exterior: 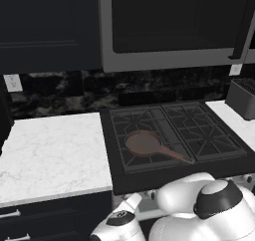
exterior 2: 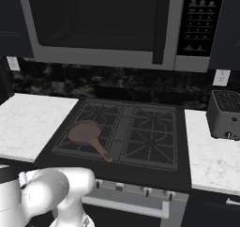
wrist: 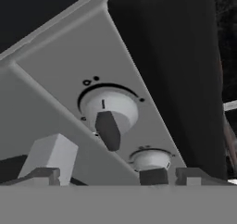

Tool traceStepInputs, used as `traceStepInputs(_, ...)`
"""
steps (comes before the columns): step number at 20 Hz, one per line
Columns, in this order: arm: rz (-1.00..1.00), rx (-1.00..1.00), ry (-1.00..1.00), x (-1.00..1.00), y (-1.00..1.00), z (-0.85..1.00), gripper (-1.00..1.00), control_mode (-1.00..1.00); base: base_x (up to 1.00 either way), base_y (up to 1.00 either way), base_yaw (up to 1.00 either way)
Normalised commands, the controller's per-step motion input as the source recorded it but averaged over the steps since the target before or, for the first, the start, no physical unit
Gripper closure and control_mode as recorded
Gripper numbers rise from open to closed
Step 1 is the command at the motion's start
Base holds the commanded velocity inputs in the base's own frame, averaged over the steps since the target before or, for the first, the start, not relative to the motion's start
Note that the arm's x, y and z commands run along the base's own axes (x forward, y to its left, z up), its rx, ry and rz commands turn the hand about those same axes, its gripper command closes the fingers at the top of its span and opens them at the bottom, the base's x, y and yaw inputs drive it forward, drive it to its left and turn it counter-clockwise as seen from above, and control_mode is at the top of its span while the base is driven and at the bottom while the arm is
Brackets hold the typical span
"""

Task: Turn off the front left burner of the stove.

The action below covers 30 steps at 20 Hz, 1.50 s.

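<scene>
Dark-cabinet kitchen: gripper (wrist: 101, 177) is hanging spread apart before a knob (wrist: 110, 114) on the stove (exterior 2: 140, 184), apparently not gripping yet; front left burner (exterior: 144, 145) is carrying a pan (exterior: 145, 143).

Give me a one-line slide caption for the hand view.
Hand camera close on the stove's silver front panel: a round knob centred, a second knob lower down.

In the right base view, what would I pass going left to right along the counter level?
White marble counter → copper-coloured pan on the front left burner of the stove → right-hand grates → second marble counter → dark toaster.
</scene>
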Motion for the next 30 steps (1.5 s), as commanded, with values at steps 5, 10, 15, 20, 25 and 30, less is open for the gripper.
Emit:
traceStepInputs(5, 0.00, -0.01, -0.17, 0.17, 0.17, -0.07, -1.00, -1.00, 0.00, 0.00, 0.00)
traceStepInputs(10, 0.00, -0.06, -0.12, 0.06, 0.14, 0.00, -1.00, -1.00, 0.00, 0.00, 0.00)
traceStepInputs(15, 0.03, -0.02, -0.01, 0.11, 0.02, -0.03, -1.00, -1.00, 0.00, 0.00, 0.00)
traceStepInputs(20, 0.08, 0.00, -0.04, 0.03, -0.13, -0.05, -1.00, -1.00, 0.00, 0.00, 0.00)
traceStepInputs(25, 0.07, 0.00, -0.10, -0.01, -0.30, 0.00, -1.00, -1.00, 0.00, 0.00, 0.00)
traceStepInputs(30, 0.06, 0.00, -0.09, 0.03, -0.33, 0.06, -1.00, -1.00, 0.00, 0.00, 0.00)
